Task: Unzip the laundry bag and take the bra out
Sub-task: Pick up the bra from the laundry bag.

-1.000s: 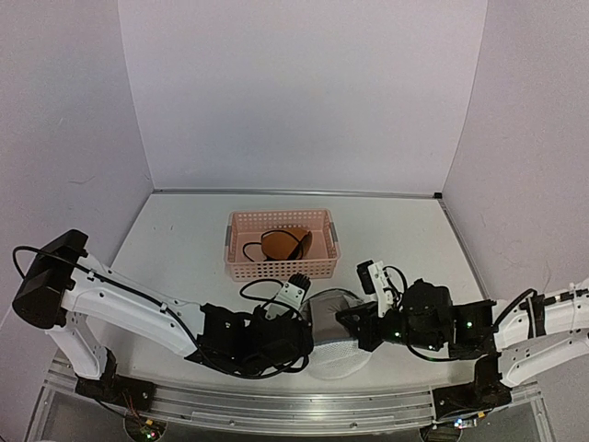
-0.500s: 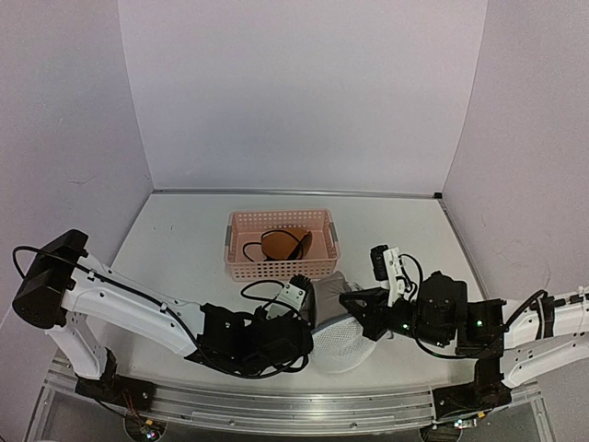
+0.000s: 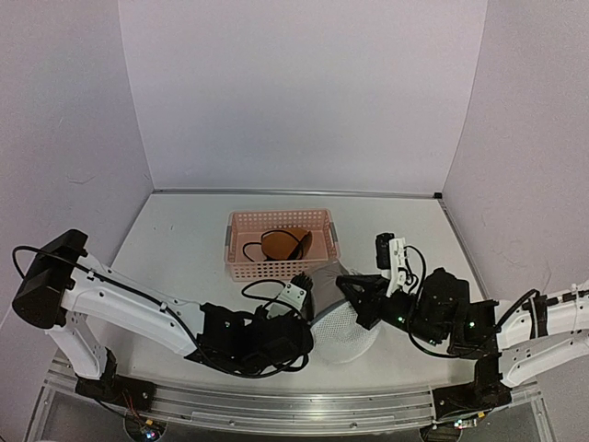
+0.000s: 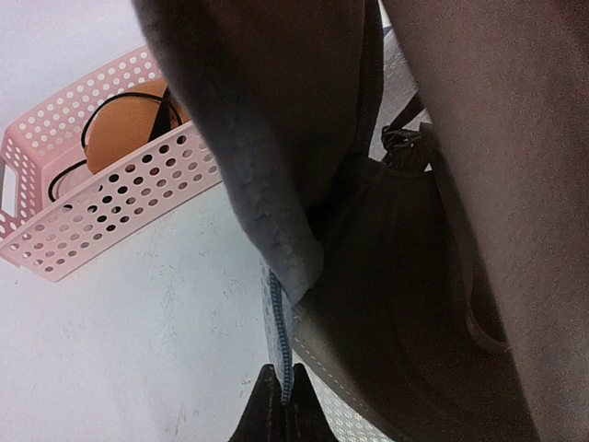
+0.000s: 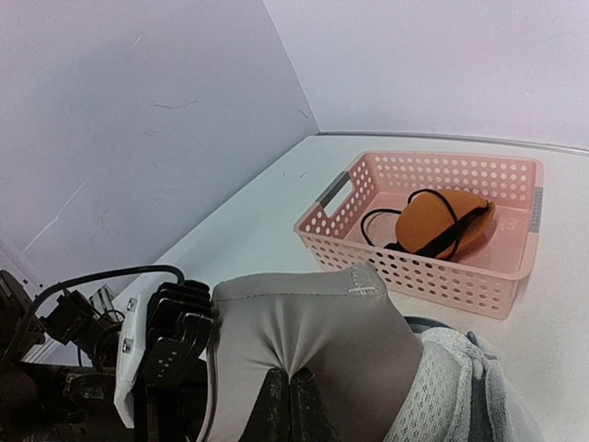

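The laundry bag (image 3: 348,333), white mesh with a zip edge (image 4: 279,331), lies on the table between my two arms. My left gripper (image 4: 283,401) is shut on that zip edge at the bag's left side (image 3: 307,324). The grey bra (image 3: 329,275) rises out of the bag's opening, pinched in a fold by my right gripper (image 5: 291,382), which is shut on it above the bag (image 3: 350,289). In the right wrist view the bra (image 5: 313,318) stretches up from the mesh (image 5: 442,391). Most of the left wrist view is filled by the bra (image 4: 267,138).
A pink lattice basket (image 3: 241,265) stands just behind the bag, holding an orange padded garment with black straps (image 3: 281,243). It shows in both wrist views (image 4: 83,221) (image 5: 414,267). White walls close the table at the back and both sides.
My right gripper has risen and moved toward the basket, drawing the grey bra up out of the bag. The bag has shifted slightly with it. The left arm has held still.
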`<action>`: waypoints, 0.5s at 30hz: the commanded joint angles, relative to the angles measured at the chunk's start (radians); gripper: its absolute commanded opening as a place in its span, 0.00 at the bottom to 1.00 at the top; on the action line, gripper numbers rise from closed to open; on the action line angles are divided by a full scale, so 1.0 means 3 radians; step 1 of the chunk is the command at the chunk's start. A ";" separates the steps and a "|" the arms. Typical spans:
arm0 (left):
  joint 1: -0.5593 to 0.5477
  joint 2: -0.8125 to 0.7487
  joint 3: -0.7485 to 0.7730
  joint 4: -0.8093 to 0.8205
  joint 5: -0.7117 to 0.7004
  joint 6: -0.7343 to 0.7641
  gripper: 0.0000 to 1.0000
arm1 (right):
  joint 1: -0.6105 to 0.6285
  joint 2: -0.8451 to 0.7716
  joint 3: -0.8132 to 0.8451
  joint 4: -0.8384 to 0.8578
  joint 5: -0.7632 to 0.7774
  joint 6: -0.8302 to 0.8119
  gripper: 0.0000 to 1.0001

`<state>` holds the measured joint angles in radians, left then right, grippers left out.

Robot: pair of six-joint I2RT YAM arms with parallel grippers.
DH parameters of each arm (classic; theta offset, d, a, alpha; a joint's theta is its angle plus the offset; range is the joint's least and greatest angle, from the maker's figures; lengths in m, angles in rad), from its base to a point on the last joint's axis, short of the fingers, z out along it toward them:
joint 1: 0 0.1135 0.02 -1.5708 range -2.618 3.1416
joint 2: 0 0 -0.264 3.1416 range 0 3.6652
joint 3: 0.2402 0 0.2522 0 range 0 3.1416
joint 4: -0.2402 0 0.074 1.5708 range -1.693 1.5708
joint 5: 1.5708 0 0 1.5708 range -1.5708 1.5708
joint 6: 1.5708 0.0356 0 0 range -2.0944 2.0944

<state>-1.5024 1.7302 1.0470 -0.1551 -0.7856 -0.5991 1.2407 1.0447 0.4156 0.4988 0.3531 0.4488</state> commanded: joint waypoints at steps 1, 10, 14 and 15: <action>0.0031 -0.0227 -0.0019 0.0110 0.0003 -0.0023 0.00 | 0.0016 -0.0099 0.0177 0.0485 0.0282 -0.0148 0.00; 0.0194 -0.0575 -0.0390 0.0332 0.0155 -0.0170 0.00 | 0.0016 -0.0296 0.0089 0.0531 0.0379 -0.0160 0.00; 0.0212 -0.0635 -0.0419 0.0392 0.0201 -0.0184 0.00 | 0.0016 -0.0363 -0.0083 0.0695 0.0377 -0.0037 0.00; 0.0214 -0.0648 -0.0417 0.0407 0.0211 -0.0178 0.00 | 0.0019 -0.0368 -0.0133 0.0775 0.0356 -0.0013 0.00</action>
<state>-1.4433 1.5768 0.9382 -0.0608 -0.7444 -0.6422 1.2453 0.9752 0.4030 0.5697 0.4244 0.4160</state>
